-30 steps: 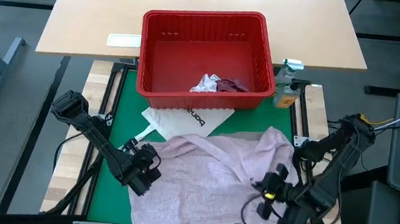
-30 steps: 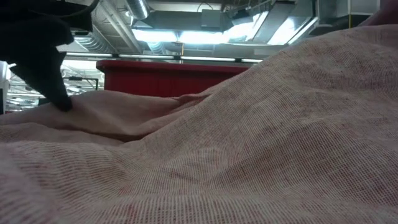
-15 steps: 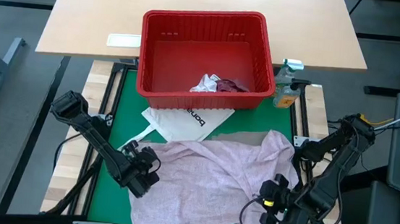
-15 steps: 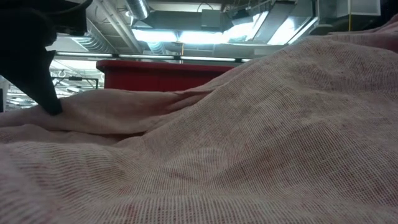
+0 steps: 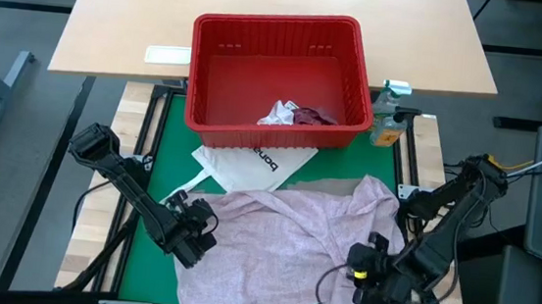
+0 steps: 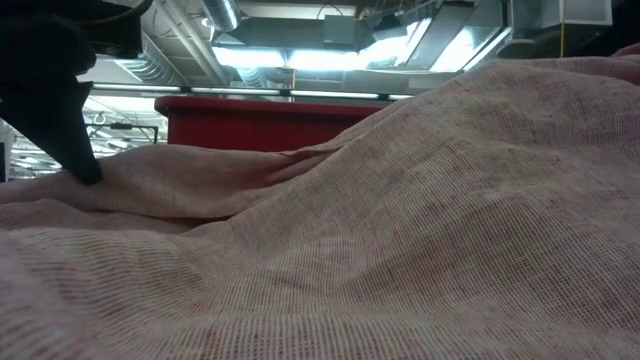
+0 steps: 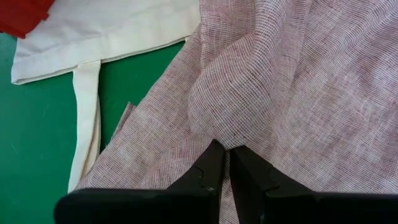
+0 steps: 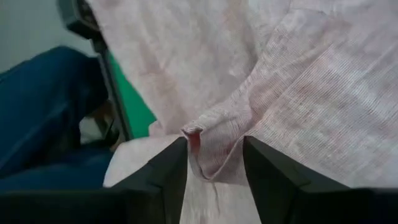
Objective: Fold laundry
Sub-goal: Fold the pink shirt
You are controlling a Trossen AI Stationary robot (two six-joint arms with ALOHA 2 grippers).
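A mottled pink garment [image 5: 283, 242] lies spread and rumpled on the green mat [image 5: 161, 177], filling the low view [image 6: 400, 220]. My left gripper [image 5: 205, 233] is at the garment's left edge, shut on a bunched fold. It shows as a dark finger [image 6: 75, 150] in the low view. My right gripper [image 5: 364, 273] hovers over the garment's near right part, pointing steeply down. Its fingers are open, with a small raised fold [image 8: 211, 152] standing between them. My left gripper pinches a raised fold of the pink garment [image 7: 219, 132] between its two fingertips, near the cloth's left edge. The fingers slant down from the table's left. The cloth around the fold lies slack on the mat. My right gripper has cloth between its open fingers; whether it touches them I cannot tell.
A red slotted basket [image 5: 278, 74] stands at the far edge with a white and a maroon piece inside. A white tote bag [image 5: 251, 160] lies between basket and garment, partly under the cloth. A spray bottle [image 5: 387, 118] stands at the far right. Something blue [image 8: 43, 106] shows beyond the mat's edge.
My right gripper has turned at the wrist and shifted slightly toward the table's near edge. The raised ridge of cloth on the garment's right side has sunk a little.
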